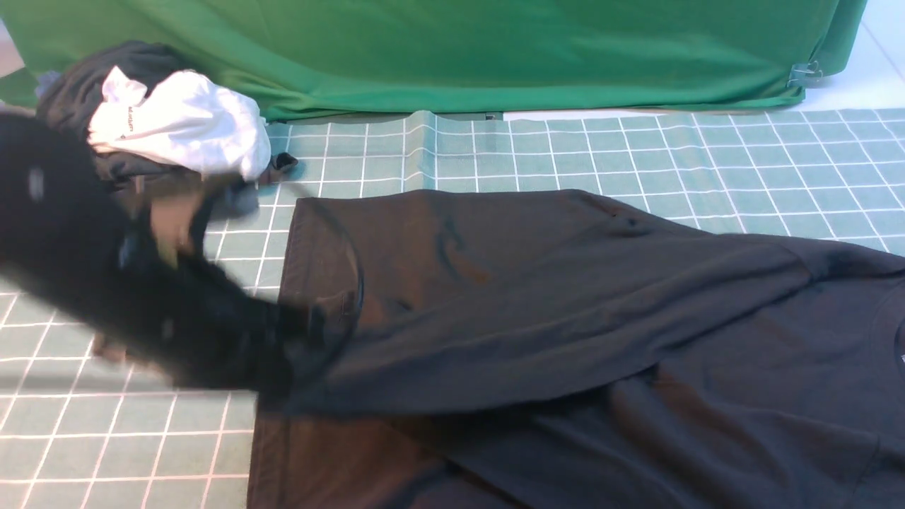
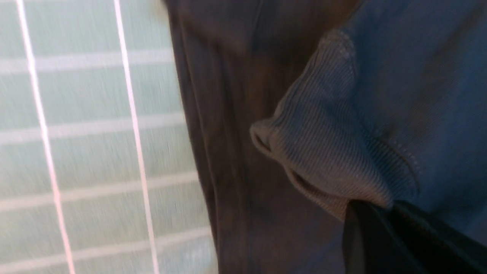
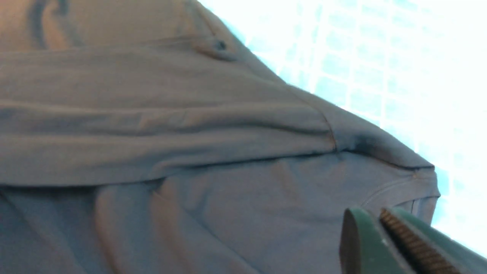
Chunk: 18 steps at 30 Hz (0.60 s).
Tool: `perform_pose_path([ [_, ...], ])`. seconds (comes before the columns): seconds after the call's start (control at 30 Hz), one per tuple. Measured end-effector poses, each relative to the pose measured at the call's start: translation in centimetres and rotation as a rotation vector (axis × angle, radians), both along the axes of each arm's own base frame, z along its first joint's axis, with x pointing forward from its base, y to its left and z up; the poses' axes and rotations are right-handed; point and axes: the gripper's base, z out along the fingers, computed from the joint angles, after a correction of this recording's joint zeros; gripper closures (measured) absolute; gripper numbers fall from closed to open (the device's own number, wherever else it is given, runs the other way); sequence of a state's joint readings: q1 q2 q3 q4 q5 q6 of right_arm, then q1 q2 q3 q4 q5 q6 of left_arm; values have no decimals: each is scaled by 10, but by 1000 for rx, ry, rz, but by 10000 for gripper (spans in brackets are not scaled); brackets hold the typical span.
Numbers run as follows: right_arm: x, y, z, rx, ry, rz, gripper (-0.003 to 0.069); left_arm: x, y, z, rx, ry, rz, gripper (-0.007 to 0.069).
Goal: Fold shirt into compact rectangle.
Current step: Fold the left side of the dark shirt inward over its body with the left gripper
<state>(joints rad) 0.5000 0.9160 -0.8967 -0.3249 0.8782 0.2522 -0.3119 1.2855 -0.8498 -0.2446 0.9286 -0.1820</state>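
The black shirt (image 1: 565, 233) lies spread across the checked mat, its hem toward the left. One long sleeve (image 1: 537, 339) runs slantwise over the body toward my left gripper (image 1: 311, 336), whose arm is blurred. In the left wrist view the left gripper (image 2: 380, 209) is shut on the sleeve's ribbed cuff (image 2: 323, 144), above the shirt's body (image 2: 228, 152). The right arm is out of the front view. Its wrist view shows the right gripper (image 3: 371, 219) with green jaws nearly together and no cloth between them, well above the shirt (image 3: 190, 152) near the collar (image 3: 414, 190).
A heap of clothes, a white garment (image 1: 184, 127) over dark ones (image 1: 127, 63), sits at the back left behind the left arm. Green cloth (image 1: 459, 49) hangs along the back edge. The green grid mat (image 1: 565, 148) shows bare behind the shirt and at the front left.
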Motion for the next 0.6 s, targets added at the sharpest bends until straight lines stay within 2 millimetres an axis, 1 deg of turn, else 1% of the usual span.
perform_pose_path([
  [0.03,0,0,0,2,0,0,592,-1,0,-2,2,7,-3,618],
  [0.07,0,1,0,8,0,2,589,-11,-1,-14,7,36,-1,618],
  [0.1,0,1,0,11,2,3,588,-16,-2,-20,12,56,1,618],
  [0.23,-1,2,0,24,9,4,583,-27,-2,-36,18,108,15,618],
  [0.47,-1,3,-1,39,17,7,578,-27,-2,-38,7,100,24,608],
  [0.57,-1,3,-1,41,19,8,576,-28,-2,-39,9,103,24,565],
  [0.6,-1,3,-1,42,19,8,575,-28,-1,-41,12,107,22,532],
])
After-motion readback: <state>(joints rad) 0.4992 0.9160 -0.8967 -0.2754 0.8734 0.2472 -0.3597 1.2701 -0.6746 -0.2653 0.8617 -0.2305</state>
